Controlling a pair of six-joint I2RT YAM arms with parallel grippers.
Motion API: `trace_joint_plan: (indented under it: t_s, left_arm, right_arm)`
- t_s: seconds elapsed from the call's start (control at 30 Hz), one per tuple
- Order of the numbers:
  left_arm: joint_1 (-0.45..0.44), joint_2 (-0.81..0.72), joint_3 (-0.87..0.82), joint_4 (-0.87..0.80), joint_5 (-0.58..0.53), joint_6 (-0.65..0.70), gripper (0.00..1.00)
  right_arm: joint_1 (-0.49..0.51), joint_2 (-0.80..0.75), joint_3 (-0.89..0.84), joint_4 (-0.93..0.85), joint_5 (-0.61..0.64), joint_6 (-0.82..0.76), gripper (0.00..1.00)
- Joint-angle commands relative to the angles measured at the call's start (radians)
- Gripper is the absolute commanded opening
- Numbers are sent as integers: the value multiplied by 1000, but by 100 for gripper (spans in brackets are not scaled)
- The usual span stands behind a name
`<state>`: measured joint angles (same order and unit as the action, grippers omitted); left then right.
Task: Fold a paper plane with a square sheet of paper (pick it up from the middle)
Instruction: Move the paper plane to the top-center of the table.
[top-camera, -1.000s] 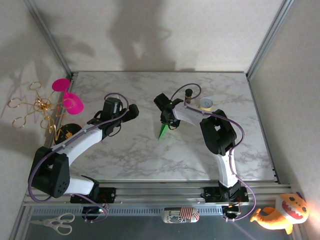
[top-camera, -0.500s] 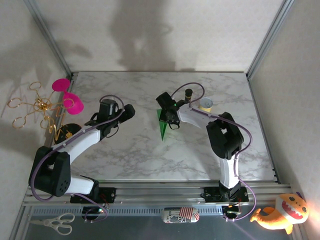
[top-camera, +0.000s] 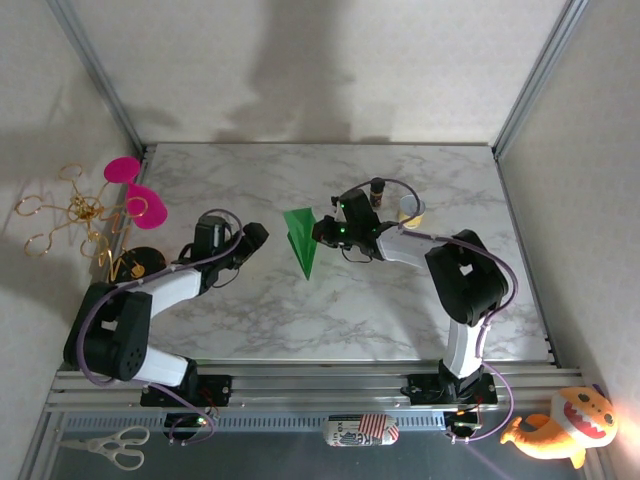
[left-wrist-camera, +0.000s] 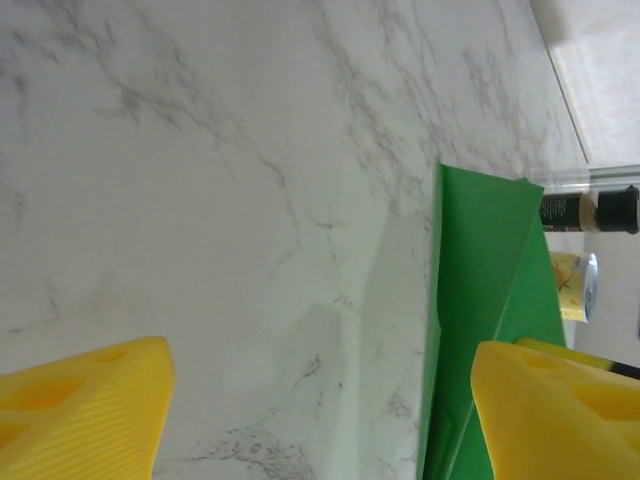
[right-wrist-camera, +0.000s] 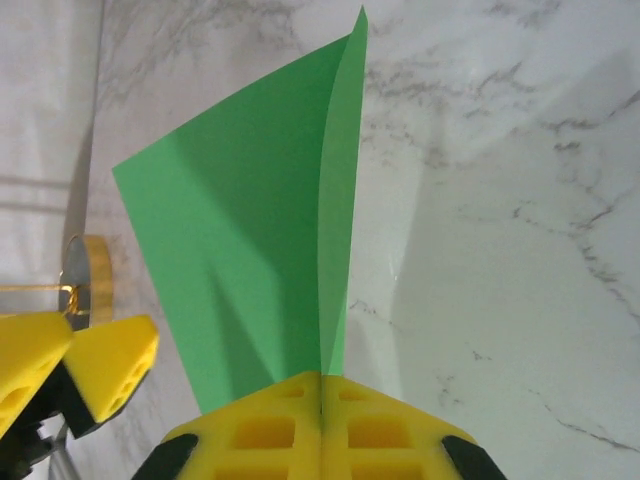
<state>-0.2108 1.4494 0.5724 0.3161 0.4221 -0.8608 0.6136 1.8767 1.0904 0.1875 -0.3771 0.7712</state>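
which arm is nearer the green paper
Right. The right arm has its jaws shut on the paper; the left arm is off to the paper's left, jaws open, not touching.

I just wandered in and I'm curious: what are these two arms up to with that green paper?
They are folding a green paper plane, already creased into a narrow dart. The right gripper is shut on it, holding it over the marble table. The left gripper is open beside it, not touching.
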Motion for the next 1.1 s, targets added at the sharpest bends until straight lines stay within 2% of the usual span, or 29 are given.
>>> trace_joint_plan:
  t_s: [0.0, 0.2, 0.3, 0.4, 0.63, 0.87, 1.07]
  left_arm:
    - [-29, 39, -22, 127, 97, -73, 73]
    - [-73, 127, -8, 187, 144, -96, 47]
    - [-83, 168, 8, 190, 161, -88, 38]
    - [-93, 199, 21, 196, 181, -77, 32]
    - [-112, 258, 50, 210, 219, -52, 27]
    - [-113, 196, 41, 183, 150, -28, 29]
    - [-113, 226, 46, 225, 211, -35, 32]
  right_arm:
    - [-7, 35, -37, 151, -122, 26, 2]
    - [-28, 73, -98, 227, -172, 57, 2]
    - [-35, 87, -107, 233, -180, 57, 2]
    - [-41, 103, -112, 235, -190, 57, 2]
    - [-52, 118, -121, 238, -202, 64, 0]
    - [-57, 129, -116, 220, -196, 60, 0]
    - [-57, 136, -115, 221, -206, 59, 0]
